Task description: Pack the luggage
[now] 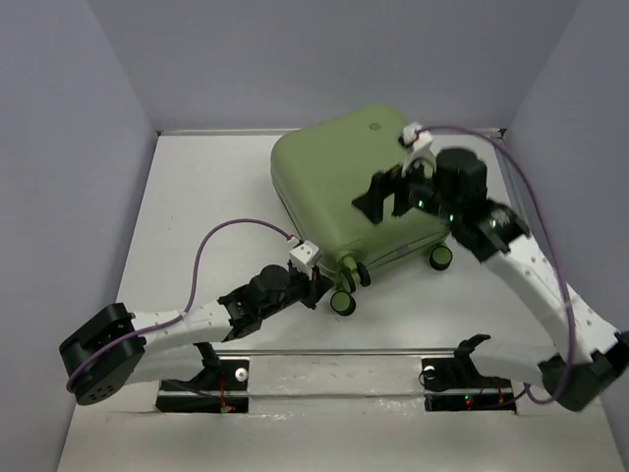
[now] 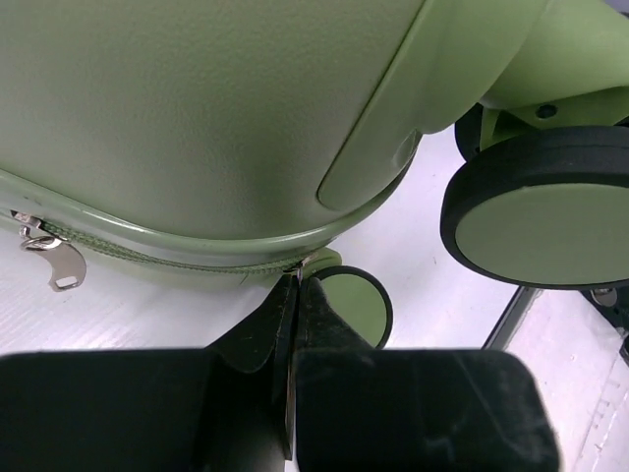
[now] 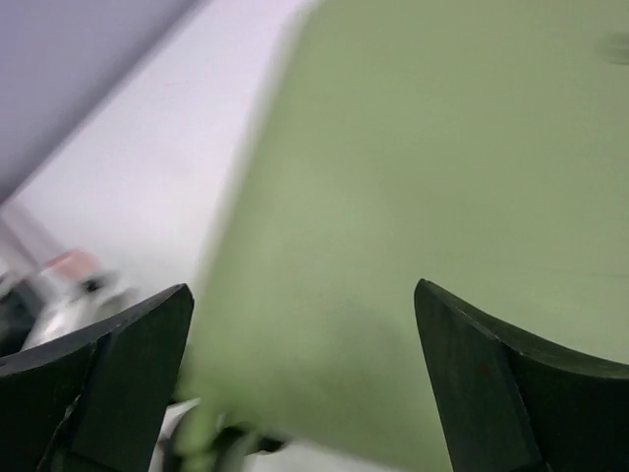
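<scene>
Left end effector closed, against luggage

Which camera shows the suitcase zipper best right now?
The left wrist view: the zipper runs along the suitcase seam, a metal pull hanging at left, the left gripper shut against the seam. The top view shows the whole suitcase but no zipper detail; the right wrist view shows only blurred green shell.

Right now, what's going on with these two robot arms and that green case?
The green suitcase lies closed on the table. The left claw is pinched shut at its zipper seam beside the wheels, apparently gripping a zipper tab. The right claw hangs open over the suitcase, touching nothing that I can see.
</scene>
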Motion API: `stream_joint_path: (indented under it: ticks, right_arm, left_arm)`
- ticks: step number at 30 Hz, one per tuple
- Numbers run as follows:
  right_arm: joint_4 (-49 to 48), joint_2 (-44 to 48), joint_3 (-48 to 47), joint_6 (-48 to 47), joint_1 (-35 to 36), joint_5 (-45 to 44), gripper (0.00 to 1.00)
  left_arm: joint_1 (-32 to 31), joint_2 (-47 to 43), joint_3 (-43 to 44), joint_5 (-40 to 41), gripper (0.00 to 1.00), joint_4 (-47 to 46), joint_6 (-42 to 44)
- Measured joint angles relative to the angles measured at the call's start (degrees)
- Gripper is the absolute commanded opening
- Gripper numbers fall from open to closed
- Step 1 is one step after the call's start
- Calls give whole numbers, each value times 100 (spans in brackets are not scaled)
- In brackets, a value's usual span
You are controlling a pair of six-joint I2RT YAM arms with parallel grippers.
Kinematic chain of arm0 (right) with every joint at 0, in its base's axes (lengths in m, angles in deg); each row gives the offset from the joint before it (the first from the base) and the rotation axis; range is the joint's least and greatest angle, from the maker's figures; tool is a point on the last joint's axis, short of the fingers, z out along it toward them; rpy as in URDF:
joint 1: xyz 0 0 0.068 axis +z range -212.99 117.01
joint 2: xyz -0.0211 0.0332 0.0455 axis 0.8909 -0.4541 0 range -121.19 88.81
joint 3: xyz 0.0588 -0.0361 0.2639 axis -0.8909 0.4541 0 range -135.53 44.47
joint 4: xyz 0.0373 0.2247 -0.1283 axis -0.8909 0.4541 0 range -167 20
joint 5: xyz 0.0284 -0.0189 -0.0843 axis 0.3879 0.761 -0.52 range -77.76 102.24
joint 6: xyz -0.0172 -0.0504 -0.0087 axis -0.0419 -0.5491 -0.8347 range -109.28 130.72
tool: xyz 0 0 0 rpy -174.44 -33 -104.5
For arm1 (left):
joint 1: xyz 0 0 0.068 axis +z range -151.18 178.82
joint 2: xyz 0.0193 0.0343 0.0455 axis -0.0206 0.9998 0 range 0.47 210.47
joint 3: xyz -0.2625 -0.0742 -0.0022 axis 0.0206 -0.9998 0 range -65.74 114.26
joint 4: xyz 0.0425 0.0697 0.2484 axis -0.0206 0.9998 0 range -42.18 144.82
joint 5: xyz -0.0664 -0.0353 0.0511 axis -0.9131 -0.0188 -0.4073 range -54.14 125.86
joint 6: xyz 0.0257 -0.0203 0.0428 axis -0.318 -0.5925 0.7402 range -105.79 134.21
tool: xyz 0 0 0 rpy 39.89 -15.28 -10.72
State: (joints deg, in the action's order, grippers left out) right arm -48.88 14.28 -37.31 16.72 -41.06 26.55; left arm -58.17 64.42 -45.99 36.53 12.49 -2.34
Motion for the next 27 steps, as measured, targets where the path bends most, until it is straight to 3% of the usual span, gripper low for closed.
stream_joint_path:
  ticks: [5,8,11,20,27]
  right_arm:
    - [-120,1851,1884,435,2850,-1008,100]
    - [164,1971,2334,927,3930,-1982,100]
    - [442,1491,2450,1370,4760,-2745,100]
    - [1047,-7,2179,2184,5193,-4409,100]
    - [1451,236,2000,2680,5147,-4892,100]
  left_arm:
    - [83,9,0,33,6,-13,70]
    - [133,35,0,66,6,-46,94]
    - [186,70,0,116,6,-105,109]
    - [278,92,-2,289,6,-221,114]
    - [308,94,-2,328,6,-238,116]
